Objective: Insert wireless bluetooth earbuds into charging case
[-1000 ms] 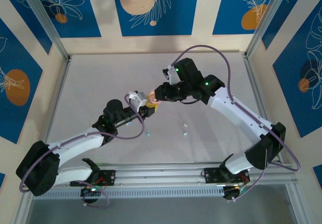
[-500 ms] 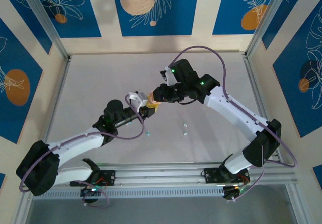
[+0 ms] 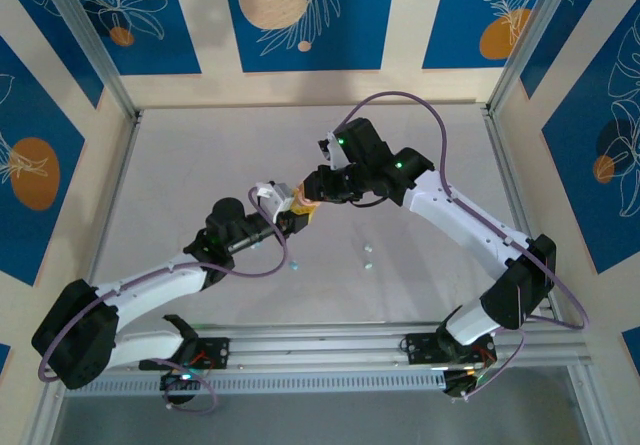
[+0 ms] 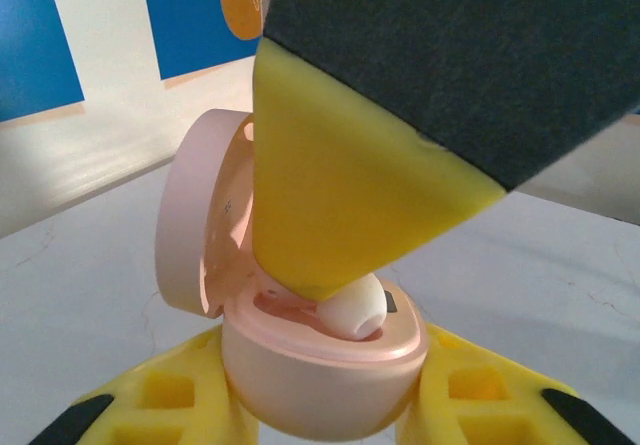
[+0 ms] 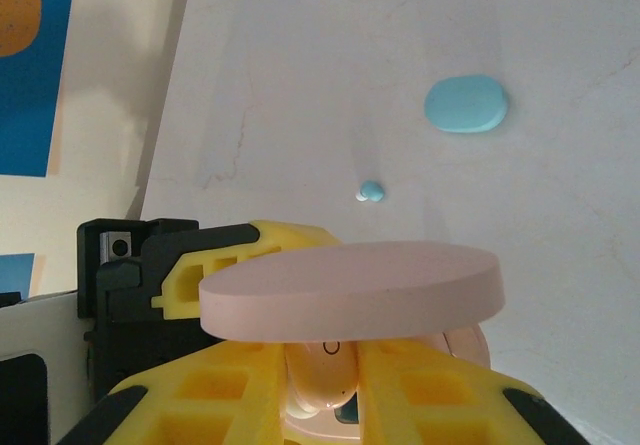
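- A pale pink pebble-shaped plastic charging case (image 4: 320,380) is gripped at its lower shell by the left pincer (image 4: 320,415). The pincer's yellow fingers (image 4: 150,400) are drawn narrow against both sides of the shell.
- The case is held above the grey tabletop (image 3: 200,165), near its middle, with the round hinged lid (image 4: 190,230) swung open to one side.
- A small pale pink rounded plastic earbud (image 4: 352,310) is pinched in the right pincer (image 5: 320,395), its jaws closed narrowly around it.
- The earbud is seen at the open mouth of the case, touching the inner tray. A yellow fingertip of the right pincer is pressed on top of it.
- In the top view the two pincers are met tip to tip at the case.
- A tiny pale blue earbud (image 5: 371,191) is seen lying on the tabletop, apart from a closed pale blue oval case (image 5: 466,103).
- Tiny mint-white earbud pellets (image 3: 369,255) are seen on the tabletop towards the right arm. Whether there is one or two cannot be told.
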Controlling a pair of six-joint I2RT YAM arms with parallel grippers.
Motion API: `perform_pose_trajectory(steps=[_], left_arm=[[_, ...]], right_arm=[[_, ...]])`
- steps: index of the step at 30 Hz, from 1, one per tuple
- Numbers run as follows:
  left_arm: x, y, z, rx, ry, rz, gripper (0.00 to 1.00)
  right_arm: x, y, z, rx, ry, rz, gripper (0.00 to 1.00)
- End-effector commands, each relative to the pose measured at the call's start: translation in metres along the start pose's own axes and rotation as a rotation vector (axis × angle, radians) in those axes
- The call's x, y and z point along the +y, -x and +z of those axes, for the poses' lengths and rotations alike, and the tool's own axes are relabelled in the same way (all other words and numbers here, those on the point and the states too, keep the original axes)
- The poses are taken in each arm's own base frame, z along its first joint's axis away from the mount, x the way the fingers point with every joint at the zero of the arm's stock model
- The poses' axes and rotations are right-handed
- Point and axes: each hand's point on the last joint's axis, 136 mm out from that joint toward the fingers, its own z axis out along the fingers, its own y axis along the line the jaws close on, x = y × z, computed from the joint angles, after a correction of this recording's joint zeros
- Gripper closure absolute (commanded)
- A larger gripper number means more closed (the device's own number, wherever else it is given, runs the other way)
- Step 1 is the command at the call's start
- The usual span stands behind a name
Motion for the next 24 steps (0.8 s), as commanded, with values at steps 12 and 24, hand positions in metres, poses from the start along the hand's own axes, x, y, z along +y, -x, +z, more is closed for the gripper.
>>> perform_pose_trajectory(steps=[12,24], left_arm=[[-0.006,0.035,0.006,-0.103,-0.025,0.019,0.74],[-0.005,0.046,0.004,-0.137,-0.014,0.019,0.74]], right_arm=[[0.003,0.002,-0.005,-0.032,-0.016,-0.007,0.75],[0.009,-0.014,-0.003,0.046,-0.038,-0.081,0.73]])
